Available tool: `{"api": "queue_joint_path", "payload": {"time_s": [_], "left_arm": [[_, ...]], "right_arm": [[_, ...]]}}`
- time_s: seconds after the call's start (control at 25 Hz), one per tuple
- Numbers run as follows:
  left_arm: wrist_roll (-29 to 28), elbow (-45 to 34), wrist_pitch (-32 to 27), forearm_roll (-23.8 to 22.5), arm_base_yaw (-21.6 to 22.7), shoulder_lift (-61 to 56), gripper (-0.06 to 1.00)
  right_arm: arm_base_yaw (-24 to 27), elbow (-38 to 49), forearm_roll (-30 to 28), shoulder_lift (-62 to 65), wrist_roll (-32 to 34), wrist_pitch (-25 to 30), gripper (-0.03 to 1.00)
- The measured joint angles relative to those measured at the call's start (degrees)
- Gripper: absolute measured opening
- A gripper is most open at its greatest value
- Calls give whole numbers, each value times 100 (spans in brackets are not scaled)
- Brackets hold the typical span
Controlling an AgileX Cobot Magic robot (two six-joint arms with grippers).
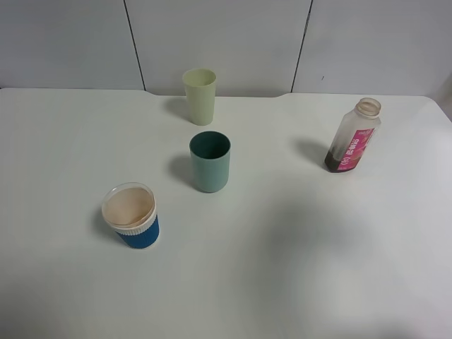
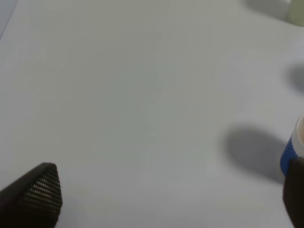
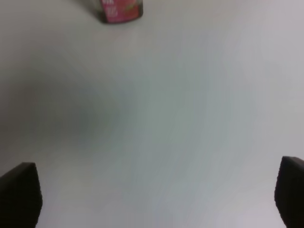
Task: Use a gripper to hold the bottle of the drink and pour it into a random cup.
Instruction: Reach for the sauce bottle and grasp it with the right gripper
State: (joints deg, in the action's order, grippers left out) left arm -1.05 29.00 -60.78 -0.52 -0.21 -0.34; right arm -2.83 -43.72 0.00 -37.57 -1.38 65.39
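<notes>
In the exterior high view, a white table (image 1: 296,268) carries four things and neither arm shows. The bottle of the drink (image 1: 353,135) stands on its base at about 2 o'clock from the table's middle, near the right edge. Its neck is capless, its label magenta-pink, and dark liquid sits low in it. A teal cup (image 1: 210,161) stands near the middle, with the bottle at its 3 o'clock and well apart from it. A pale yellow-green cup (image 1: 200,95) stands at the teal cup's 12 o'clock, near the far edge. A blue cup with a white rim (image 1: 131,215) stands at the teal cup's 8 o'clock. All three cups are upright and apart from one another.

In the left wrist view, the left gripper (image 2: 171,187) hangs over bare table with its dark fingers (image 2: 35,194) spread wide and nothing between them. The blue cup (image 2: 293,148) shows at the picture's edge, just beside the other finger; whether they touch cannot be told.

In the right wrist view, the right gripper (image 3: 154,190) is likewise wide open and empty, its fingers (image 3: 21,192) at the two corners. The bottle's labelled base (image 3: 121,10) stands ahead, well apart from them.
</notes>
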Motion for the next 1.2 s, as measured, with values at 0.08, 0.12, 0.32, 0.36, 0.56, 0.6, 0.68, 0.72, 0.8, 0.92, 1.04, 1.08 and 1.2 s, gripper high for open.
{"api": "queue_joint_path", "payload": {"time_s": [0.08,0.12,0.32,0.36,0.56,0.6,0.68,0.72,0.8,0.92,1.04,1.08,1.2], "left_arm": [[0,0,0,0,0,0,93],[0,0,0,0,0,0,93],[0,0,0,0,0,0,93],[0,0,0,0,0,0,93],[0,0,0,0,0,0,93],[0,0,0,0,0,0,93],[0,0,0,0,0,0,93],[0,0,0,0,0,0,93],[0,0,0,0,0,0,93],[0,0,0,0,0,0,93],[0,0,0,0,0,0,93],[0,0,0,0,0,0,93],[0,0,0,0,0,0,93]], "right_arm": [[0,0,0,-227,-47,17,97],[0,0,0,-354,-74,17,97],[-155,0,0,-979,-88,-33,97],[-213,0,0,-1114,-88,-71,97],[-476,0,0,-1799,-88,-320,97],[-514,0,0,-1929,-88,-331,97],[-607,0,0,-2242,-88,-338,97],[-647,0,0,-2394,-88,-345,97],[-737,0,0,-2656,-92,-374,97],[-811,0,0,-3000,-92,-539,97],[-849,0,0,-3259,-92,-745,97],[-849,0,0,-3334,-92,-822,97],[-849,10,-101,-3487,-92,-1146,97]]}}
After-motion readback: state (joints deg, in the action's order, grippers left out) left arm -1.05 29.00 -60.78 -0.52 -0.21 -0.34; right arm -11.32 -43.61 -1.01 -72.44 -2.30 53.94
